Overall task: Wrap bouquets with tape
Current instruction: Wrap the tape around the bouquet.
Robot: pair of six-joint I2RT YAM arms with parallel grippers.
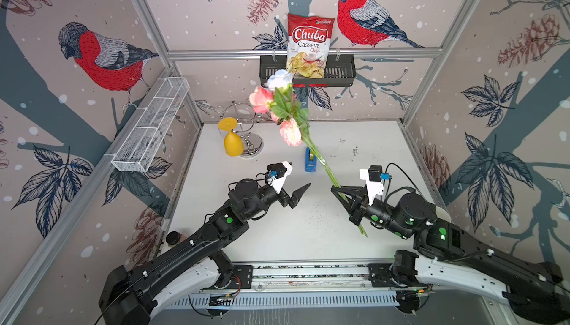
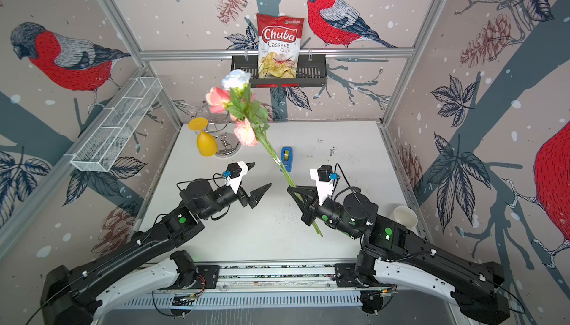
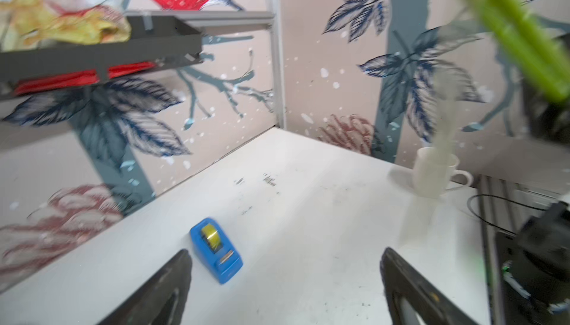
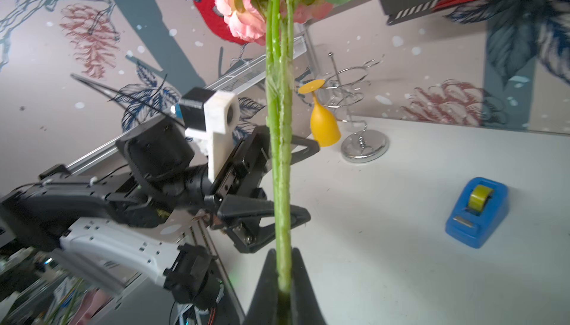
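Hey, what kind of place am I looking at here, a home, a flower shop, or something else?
Most likely a robot test cell, not a shop: a white table boxed in by aluminium frame rails and bird-print panels, with two robot arms mounted at its front edge, the right gripper holding a bouquet.

Tape (image 1: 311,160) on table (image 1: 308,231), right of goblet (image 1: 233,143)

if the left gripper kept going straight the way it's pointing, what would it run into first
Probably the bouquet stems, held up by the right gripper. The open left gripper points across toward them, with only bare table between. Depth is unclear, so it might pass beside them.
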